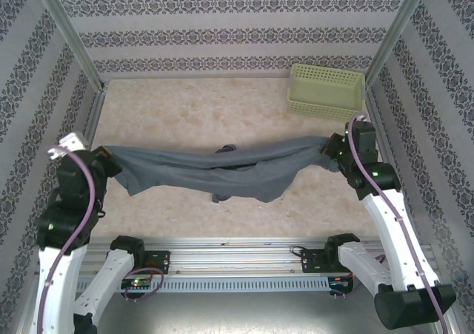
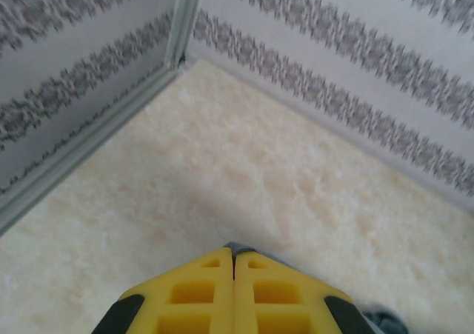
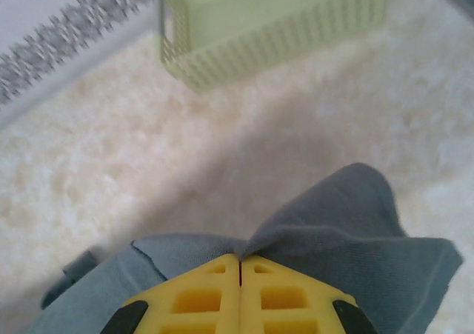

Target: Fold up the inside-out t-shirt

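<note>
The inside-out t-shirt (image 1: 222, 169), slate blue-grey and plain, hangs stretched in a sagging band across the table between both arms. My left gripper (image 1: 109, 158) is shut on its left end. In the left wrist view a sliver of the t-shirt (image 2: 243, 248) peeks past the yellow fingertips of that left gripper (image 2: 235, 254). My right gripper (image 1: 328, 147) is shut on the right end. In the right wrist view the t-shirt (image 3: 355, 223) bunches up around the closed right gripper (image 3: 240, 260).
A pale yellow-green perforated basket (image 1: 326, 91) stands at the back right, also seen as the basket (image 3: 266, 23) ahead of the right wrist. Patterned walls enclose the cream table (image 1: 192, 112) on three sides, with a corner post (image 2: 184, 23) ahead of the left wrist.
</note>
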Robot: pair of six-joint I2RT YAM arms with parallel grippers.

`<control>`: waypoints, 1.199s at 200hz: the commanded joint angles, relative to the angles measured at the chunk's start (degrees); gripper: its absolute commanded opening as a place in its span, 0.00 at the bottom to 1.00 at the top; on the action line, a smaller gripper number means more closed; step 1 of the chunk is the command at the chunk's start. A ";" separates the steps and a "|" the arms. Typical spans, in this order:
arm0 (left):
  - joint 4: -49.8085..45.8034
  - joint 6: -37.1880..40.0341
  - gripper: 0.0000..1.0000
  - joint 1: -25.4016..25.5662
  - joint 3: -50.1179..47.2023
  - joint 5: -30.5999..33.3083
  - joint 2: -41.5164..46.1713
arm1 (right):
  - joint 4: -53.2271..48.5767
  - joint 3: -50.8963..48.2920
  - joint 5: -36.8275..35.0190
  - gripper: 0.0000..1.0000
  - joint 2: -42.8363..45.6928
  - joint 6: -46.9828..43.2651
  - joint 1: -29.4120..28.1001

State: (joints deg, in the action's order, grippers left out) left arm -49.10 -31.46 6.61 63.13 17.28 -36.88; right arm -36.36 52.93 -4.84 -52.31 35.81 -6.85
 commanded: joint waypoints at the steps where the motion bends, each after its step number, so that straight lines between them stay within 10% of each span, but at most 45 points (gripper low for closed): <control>1: -1.52 0.82 0.00 -0.82 -5.03 -9.21 -8.34 | 1.55 -8.05 2.23 0.00 -5.68 4.04 0.61; 23: 0.13 0.07 0.00 -0.90 -9.64 -12.32 -12.13 | 0.74 -10.22 1.91 0.00 -11.20 4.36 0.70; 77: 3.82 -4.23 0.00 -2.21 -17.86 -14.08 -9.09 | -3.06 -7.73 -6.13 0.51 -12.68 1.01 -4.09; 205: 3.03 -4.65 0.00 -3.67 -18.13 -12.53 -4.97 | 1.53 -12.68 -1.83 0.57 -18.71 10.93 -7.17; 240: 2.07 -4.41 0.00 -3.97 -16.58 -12.32 -3.50 | 2.56 -11.41 -3.08 0.44 -21.51 11.12 -6.88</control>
State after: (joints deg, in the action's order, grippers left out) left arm -46.74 -35.18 3.62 44.47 3.66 -42.02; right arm -35.24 40.71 -7.01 -72.69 45.32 -14.37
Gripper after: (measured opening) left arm 0.047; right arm 0.520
